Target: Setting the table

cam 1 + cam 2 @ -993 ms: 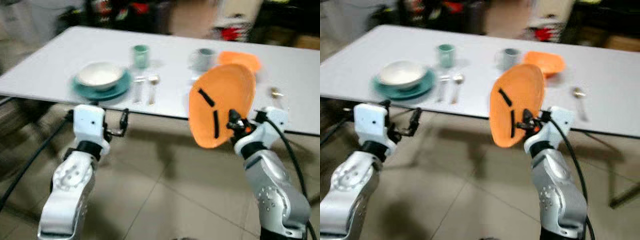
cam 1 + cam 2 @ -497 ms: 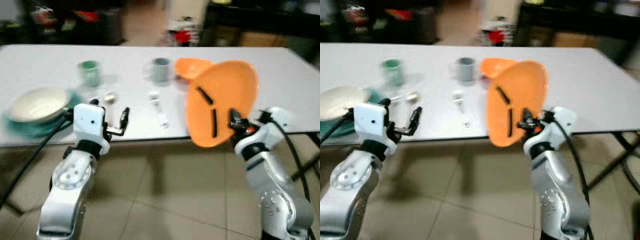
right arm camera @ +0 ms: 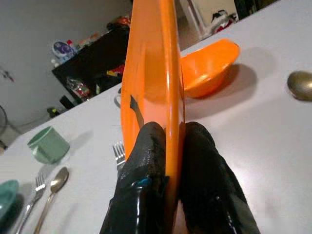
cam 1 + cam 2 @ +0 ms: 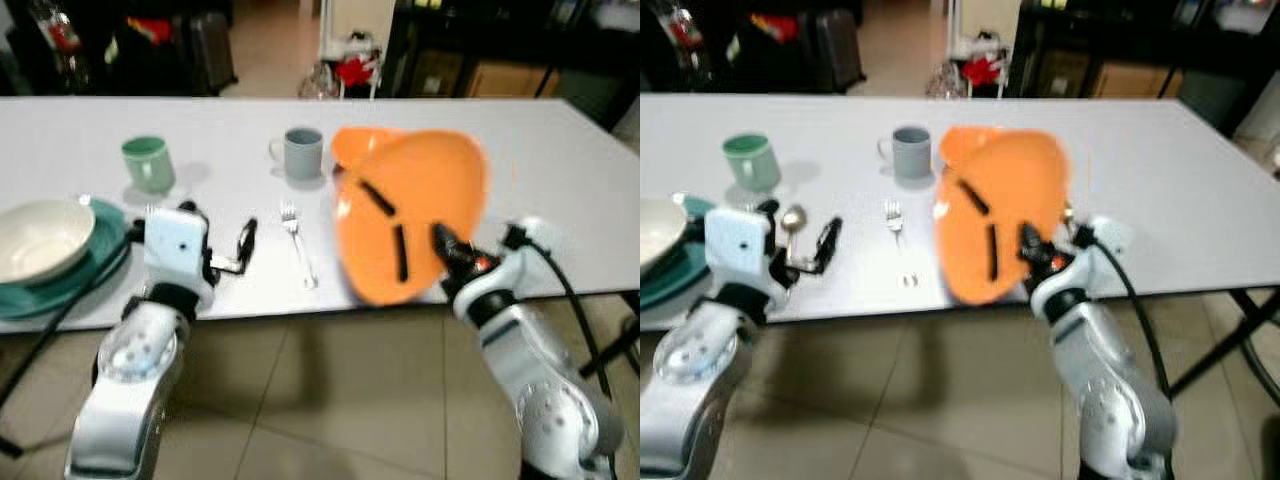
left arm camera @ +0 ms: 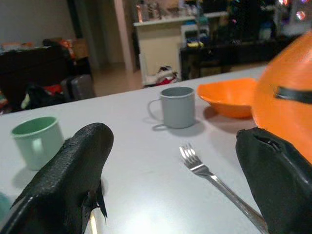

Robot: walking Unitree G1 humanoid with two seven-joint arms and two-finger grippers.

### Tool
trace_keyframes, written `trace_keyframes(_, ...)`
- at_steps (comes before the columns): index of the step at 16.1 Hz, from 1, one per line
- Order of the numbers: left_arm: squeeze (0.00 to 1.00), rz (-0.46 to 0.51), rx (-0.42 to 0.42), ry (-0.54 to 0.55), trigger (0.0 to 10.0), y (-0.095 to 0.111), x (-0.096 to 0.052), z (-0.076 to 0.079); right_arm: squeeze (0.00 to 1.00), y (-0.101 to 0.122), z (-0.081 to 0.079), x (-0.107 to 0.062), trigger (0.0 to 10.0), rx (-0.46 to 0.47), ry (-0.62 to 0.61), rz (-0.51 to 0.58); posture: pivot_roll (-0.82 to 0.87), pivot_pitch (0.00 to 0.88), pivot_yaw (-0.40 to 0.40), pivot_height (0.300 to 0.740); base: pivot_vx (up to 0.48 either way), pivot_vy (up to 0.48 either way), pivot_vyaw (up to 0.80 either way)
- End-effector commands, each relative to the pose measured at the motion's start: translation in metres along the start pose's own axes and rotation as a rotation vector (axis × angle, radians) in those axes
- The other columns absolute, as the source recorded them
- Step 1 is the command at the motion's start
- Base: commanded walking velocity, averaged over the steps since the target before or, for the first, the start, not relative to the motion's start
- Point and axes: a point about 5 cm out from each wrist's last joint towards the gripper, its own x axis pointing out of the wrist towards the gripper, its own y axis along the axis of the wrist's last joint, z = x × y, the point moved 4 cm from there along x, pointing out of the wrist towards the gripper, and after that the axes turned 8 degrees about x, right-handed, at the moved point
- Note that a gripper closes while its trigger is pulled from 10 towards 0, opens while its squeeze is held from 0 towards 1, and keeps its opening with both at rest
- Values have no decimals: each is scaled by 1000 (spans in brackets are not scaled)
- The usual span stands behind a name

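My right gripper (image 4: 428, 248) is shut on the rim of an orange plate (image 4: 408, 215), held tilted on edge above the white table's (image 4: 560, 170) near edge. In the right wrist view the two fingers (image 3: 146, 161) pinch the plate (image 3: 153, 83) edge-on. Just behind it sits an orange bowl (image 5: 229, 97), with a grey mug (image 4: 303, 152) to its left and a fork (image 4: 300, 245) in front of the mug. My left gripper (image 4: 243, 245) hovers open over the table edge, nothing between its fingers (image 5: 73, 175).
A green mug (image 4: 148, 163) stands at the left. A white bowl (image 4: 38, 238) rests on a teal plate (image 4: 85, 275) at the far left, with a spoon (image 4: 792, 220) beside it. Another spoon (image 3: 300, 85) lies right of the orange plate. Dark furniture stands behind the table.
The camera has swung right and closer to the table. My right gripper has carried the orange plate forward, from off the table to above its near edge. The left gripper stays open.
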Motion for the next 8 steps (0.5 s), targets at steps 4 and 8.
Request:
trace_keyframes(4, 0, 35, -8, -134, 10000, 7, 4, 14, 0, 0, 2, 4, 10000, 190, -14, -24, -89, 0, -5, 740, 0, 0, 0)
trace_keyframes(8, 0, 67, -6, -426, 10000, 18, 0, 44, 0, -11, 13, 27, 10000, 416, -89, -101, -95, 6, 8, 740, 0, 0, 0)
